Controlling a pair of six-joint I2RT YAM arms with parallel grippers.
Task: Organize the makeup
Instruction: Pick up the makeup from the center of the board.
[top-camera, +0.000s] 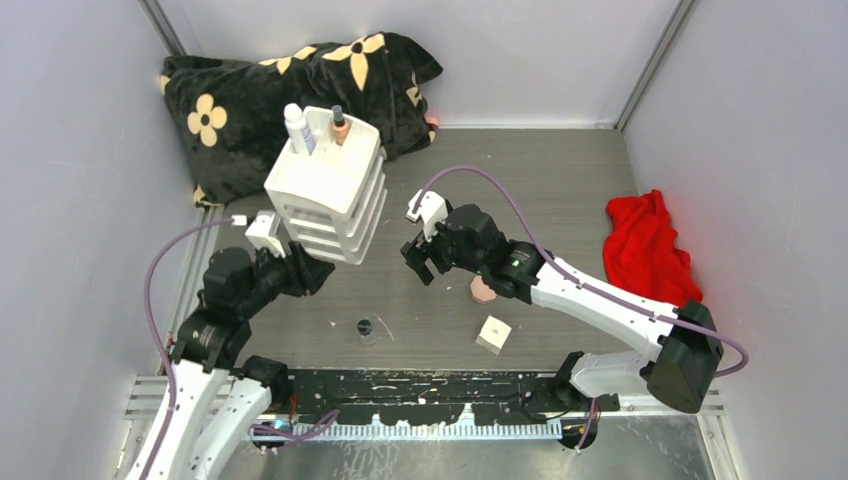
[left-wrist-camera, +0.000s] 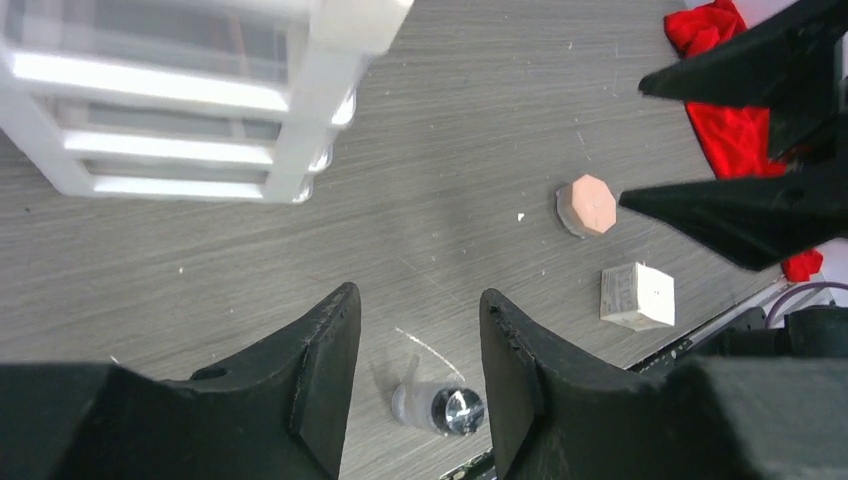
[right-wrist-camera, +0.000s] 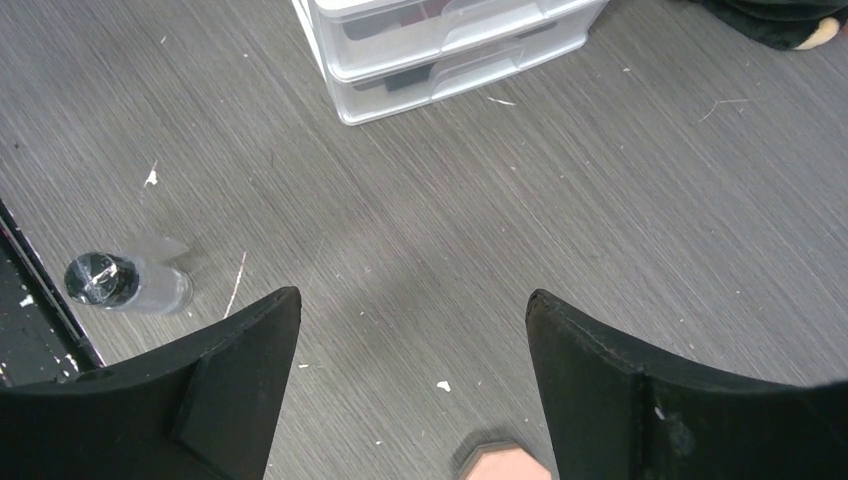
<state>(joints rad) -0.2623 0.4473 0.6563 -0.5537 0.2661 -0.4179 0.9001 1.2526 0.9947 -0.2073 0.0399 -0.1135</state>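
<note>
Left wrist view: left claw (left-wrist-camera: 417, 300) half spread and empty above the clear jar (left-wrist-camera: 440, 408) at 6 o'clock in frame, right claw (right-wrist-camera: 412, 300) wide too; jar looks light, slick, breakable, so I'd pinch its sides.

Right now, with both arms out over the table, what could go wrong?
1. The left fingers hang beside the drawer box; a bump could topple the white bottle and tan bottle on top.
2. The small clear jar sits near the table front edge; a glancing pinch might knock it off.
3. The right fingers are close by and could clash with the left ones.
</note>
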